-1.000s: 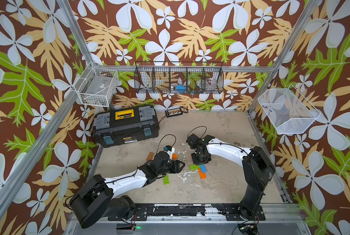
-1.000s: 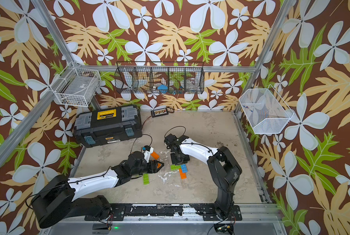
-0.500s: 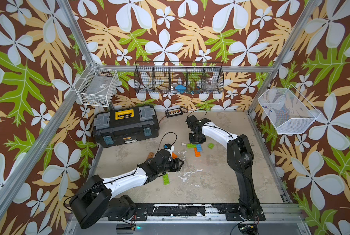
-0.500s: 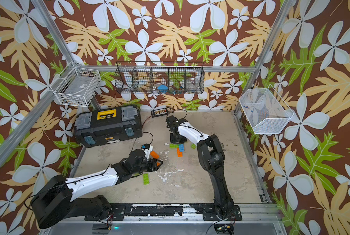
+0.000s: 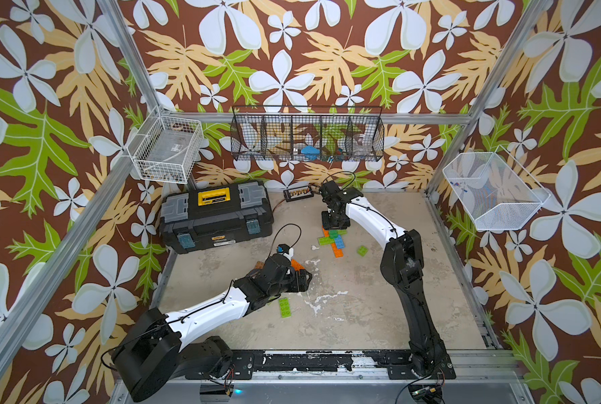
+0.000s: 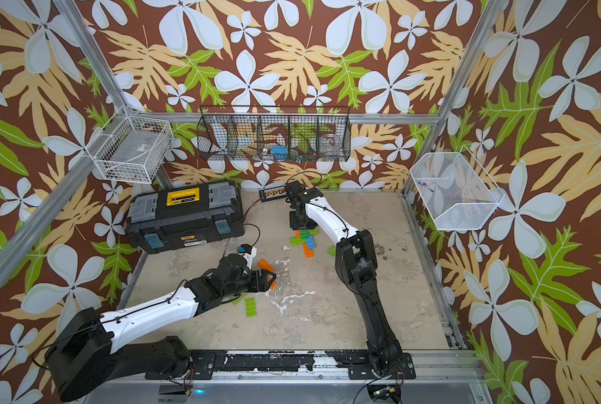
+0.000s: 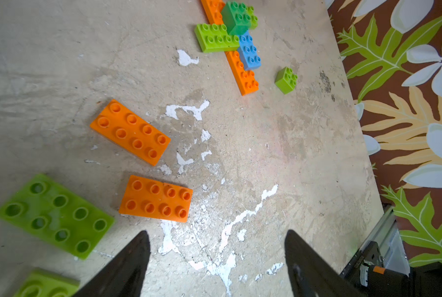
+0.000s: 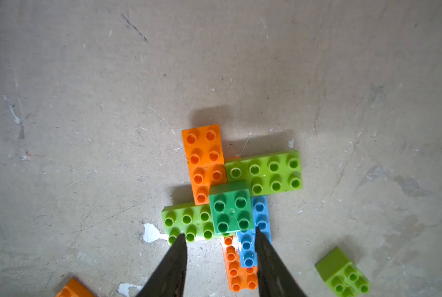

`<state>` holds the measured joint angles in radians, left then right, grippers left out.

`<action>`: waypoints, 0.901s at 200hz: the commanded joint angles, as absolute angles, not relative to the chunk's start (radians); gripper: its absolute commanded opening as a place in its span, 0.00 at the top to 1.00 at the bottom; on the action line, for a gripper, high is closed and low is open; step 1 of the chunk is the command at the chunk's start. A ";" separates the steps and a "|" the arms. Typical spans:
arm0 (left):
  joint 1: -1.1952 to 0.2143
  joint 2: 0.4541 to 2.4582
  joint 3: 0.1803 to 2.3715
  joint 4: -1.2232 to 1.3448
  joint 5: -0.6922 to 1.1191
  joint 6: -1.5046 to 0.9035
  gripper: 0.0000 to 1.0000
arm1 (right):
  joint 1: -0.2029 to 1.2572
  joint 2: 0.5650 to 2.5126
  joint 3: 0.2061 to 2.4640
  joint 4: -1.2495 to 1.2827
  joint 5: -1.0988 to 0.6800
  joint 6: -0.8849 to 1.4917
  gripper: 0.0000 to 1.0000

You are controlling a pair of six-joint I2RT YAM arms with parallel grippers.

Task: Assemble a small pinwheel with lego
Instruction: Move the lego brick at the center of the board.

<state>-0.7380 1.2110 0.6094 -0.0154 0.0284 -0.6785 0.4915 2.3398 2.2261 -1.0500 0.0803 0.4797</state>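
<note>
The left arm (image 5: 208, 311) is stretched low and forward from its base, and the left gripper (image 7: 216, 232) is seen with its jaws spread wide and nothing between them. The right arm (image 5: 372, 224) is raised at the elbow and reached far forward. Its wrist is bent so that the right gripper (image 8: 219, 232) is pointed downward, the jaws parted with nothing clamped.
</note>
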 commanded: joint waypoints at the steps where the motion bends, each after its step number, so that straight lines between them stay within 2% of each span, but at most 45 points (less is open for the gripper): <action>1: -0.723 1.194 0.628 -0.132 -0.063 -0.671 0.19 | 0.491 2.295 2.215 -1.088 0.076 0.462 0.54; 15: -0.711 1.189 0.648 -0.222 -0.134 -0.687 0.27 | 0.494 2.231 2.147 -1.069 0.055 0.458 0.54; 43: -0.707 1.191 0.689 -0.428 -0.278 -0.726 0.29 | 0.501 1.989 1.849 -0.926 -0.005 0.451 0.55; 95: -0.638 1.243 0.629 -0.449 -0.198 -0.709 0.23 | 0.505 1.587 1.382 -0.769 -0.114 0.452 0.55; 151: -0.632 1.337 0.639 -0.410 -0.159 -0.654 0.22 | 0.505 1.442 1.196 -0.778 -0.077 0.442 0.56; 180: -0.632 1.391 0.652 -0.391 -0.104 -0.629 0.27 | 0.504 1.426 1.162 -0.772 -0.078 0.440 0.57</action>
<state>-0.6338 1.3624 0.6403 -0.4133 -0.1608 -0.6716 0.5041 1.4403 1.1790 -0.7868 -0.0959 0.4515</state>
